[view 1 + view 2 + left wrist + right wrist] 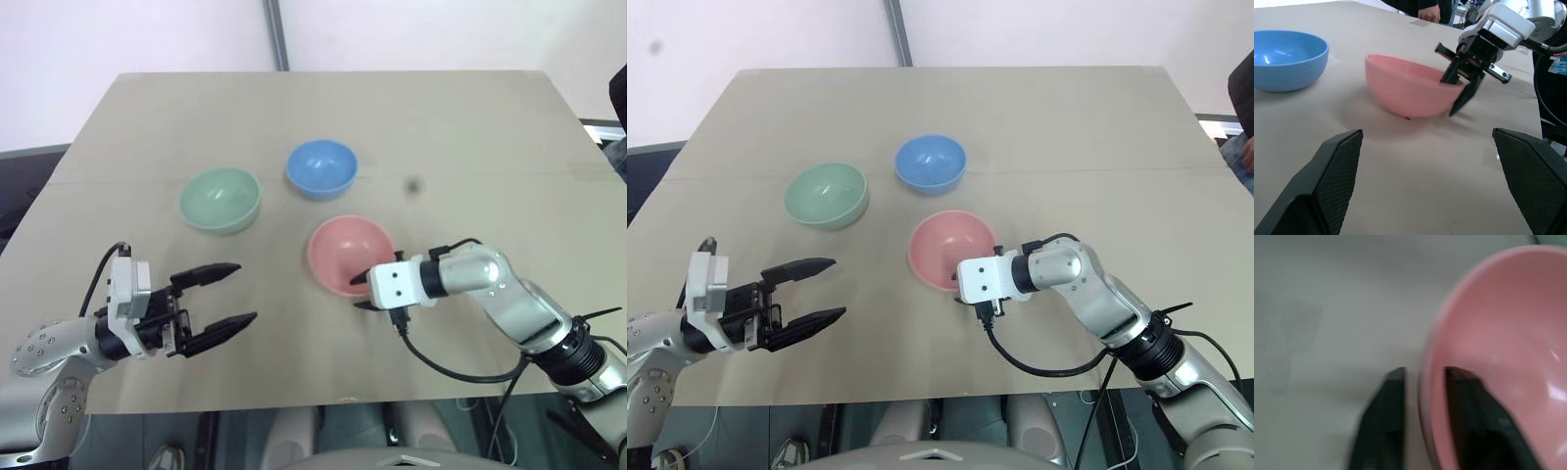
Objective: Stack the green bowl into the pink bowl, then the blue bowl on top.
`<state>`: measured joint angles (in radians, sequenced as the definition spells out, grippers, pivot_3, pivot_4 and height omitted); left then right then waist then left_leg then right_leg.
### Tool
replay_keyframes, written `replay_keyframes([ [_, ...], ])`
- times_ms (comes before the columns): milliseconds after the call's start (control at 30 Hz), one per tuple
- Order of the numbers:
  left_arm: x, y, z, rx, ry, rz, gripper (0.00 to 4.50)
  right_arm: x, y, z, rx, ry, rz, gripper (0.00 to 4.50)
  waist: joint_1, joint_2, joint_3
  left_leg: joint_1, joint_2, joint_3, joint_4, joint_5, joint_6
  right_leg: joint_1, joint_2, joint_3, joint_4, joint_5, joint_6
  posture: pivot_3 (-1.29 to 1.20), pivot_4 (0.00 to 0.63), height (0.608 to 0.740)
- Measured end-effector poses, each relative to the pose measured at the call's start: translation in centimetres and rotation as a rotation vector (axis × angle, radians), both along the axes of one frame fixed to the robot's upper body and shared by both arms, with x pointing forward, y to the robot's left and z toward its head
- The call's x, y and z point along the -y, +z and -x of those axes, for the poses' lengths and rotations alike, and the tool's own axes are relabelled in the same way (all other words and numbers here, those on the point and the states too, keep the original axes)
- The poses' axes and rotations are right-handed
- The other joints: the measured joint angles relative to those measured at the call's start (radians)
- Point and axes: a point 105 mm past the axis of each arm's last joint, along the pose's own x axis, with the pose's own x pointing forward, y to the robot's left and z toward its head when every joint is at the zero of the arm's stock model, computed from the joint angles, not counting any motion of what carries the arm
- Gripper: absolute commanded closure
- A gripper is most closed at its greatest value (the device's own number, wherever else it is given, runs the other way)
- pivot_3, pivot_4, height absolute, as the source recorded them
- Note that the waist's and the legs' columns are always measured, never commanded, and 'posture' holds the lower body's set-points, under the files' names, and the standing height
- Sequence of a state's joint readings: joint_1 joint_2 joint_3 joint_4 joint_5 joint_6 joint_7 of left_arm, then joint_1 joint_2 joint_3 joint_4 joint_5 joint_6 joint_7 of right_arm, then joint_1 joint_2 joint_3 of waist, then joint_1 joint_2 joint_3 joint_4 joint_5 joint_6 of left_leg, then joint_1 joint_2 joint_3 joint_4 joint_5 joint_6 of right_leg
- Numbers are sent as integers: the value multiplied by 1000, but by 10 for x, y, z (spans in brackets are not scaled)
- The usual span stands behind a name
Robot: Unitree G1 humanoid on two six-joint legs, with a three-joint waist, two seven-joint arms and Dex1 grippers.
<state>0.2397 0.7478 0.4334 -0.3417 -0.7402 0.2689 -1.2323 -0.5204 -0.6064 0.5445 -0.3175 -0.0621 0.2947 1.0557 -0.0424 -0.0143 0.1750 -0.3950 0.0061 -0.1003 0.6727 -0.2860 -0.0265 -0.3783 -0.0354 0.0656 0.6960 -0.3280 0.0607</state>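
Stacking has not begun: you see the pink bowl (351,255) mid-table, with the green bowl (219,199) and blue bowl (321,168) apart toward the far edge. Your right gripper (1462,87) straddles the pink rim, fingers parted; the left gripper (223,301) hangs spread, empty.

I see three bowls mid-frame: green bowl (219,199), blue bowl (321,167), pink bowl (350,255). My right gripper (364,290) straddles the pink rim; my left gripper (233,294) gapes lower left.
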Motion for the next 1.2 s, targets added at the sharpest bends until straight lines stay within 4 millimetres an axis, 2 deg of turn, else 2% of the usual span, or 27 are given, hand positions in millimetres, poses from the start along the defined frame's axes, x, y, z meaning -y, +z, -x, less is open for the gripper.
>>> replay_keyframes([
  [33, 0, 0, 0, 1, 1, 3, 0, -1, 1, -1, 2, -5, -8, 953, 0, 0, 0, 0, 0, 0, 0, 0, 0, 0, 0, 0, 0, 0, 0, 0, 150, 740],
  [67, 0, 1, -1, 5, 4, 5, 0, 0, 1, -1, -1, -13, -15, 686, 0, 0, 0, 0, 0, 0, 0, 0, 0, 0, 0, 0, 0, 0, 0, 0, 150, 740],
  [167, 1, 3, -6, 6, 25, 22, 0, 4, 11, 3, -71, -35, -81, 686, 2, 0, 0, 0, 0, 0, 0, 0, 0, 0, 0, 0, 0, 0, 0, 0, 150, 740],
  [333, 1, 14, -23, 15, 89, 32, 0, 16, 61, 8, -131, -92, -279, 686, 2, 0, 0, 0, 0, -1, 0, 0, 0, 0, 0, -1, 0, 0, 0, 0, 150, 740],
  [400, 1, 20, -31, 34, 116, 22, 0, 21, 74, 7, -170, -138, -351, 686, 2, 0, 0, 0, 0, -1, 0, 0, 0, 0, 0, -1, 0, 0, 0, 0, 150, 740],
  [467, 2, 36, -44, 90, 167, 13, 0, 29, 91, 3, -195, -220, -458, 686, 3, 0, 0, 0, 0, -2, 0, 0, 0, 0, 0, -1, 0, 0, 0, 0, 150, 740],
  [567, 7, 59, -65, 175, 221, -51, 0, 42, 101, -9, -178, -349, -522, 686, 4, 0, 0, 0, -3, -1, 0, 0, 0, 0, 0, -1, 1, 0, 0, 0, 150, 740],
  [767, 16, 78, -97, 310, 343, -320, 0, 51, 104, -23, -149, -452, -559, 686, -4, 0, 0, -1, -3, 1, -1, 0, 0, -1, 1, 1, 0, 0, 0, 0, 150, 740],
  [867, 16, 76, -106, 337, 348, -501, 0, 52, 103, -26, -143, -467, -564, 686, -5, 0, 0, -2, -3, 1, -1, 2, -3, -3, 2, 2, 0, 0, 0, 0, 150, 740],
  [967, -1, 79, -109, 332, 406, -678, 0, 48, 102, -25, -140, -446, -558, 686, -9, 0, 1, -2, -3, 2, -2, 2, -3, -3, 2, 2, 0, 0, 0, 0, 150, 740],
  [1067, -12, 81, -109, 314, 443, -753, 0, 47, 100, -26, -145, -440, -552, 686, -10, 0, 1, -2, -3, 2, -2, 1, -2, -3, 2, 2, 0, 0, 0, 0, 150, 740],
  [1167, -28, 80, -110, 289, 507, -857, 0, 43, 95, -25, -163, -404, -522, 686, -10, 1, 2, -2, -3, 2, -2, 0, 0, -3, 2, 2, 0, 0, 0, 0, 150, 740],
  [1200, -35, 73, -109, 267, 529, -933, 0, 40, 93, -26, -172, -377, -510, 686, -11, 1, 2, -2, -3, 3, -1, 0, 0, -2, 2, 1, 0, 0, 0, 0, 150, 740],
])
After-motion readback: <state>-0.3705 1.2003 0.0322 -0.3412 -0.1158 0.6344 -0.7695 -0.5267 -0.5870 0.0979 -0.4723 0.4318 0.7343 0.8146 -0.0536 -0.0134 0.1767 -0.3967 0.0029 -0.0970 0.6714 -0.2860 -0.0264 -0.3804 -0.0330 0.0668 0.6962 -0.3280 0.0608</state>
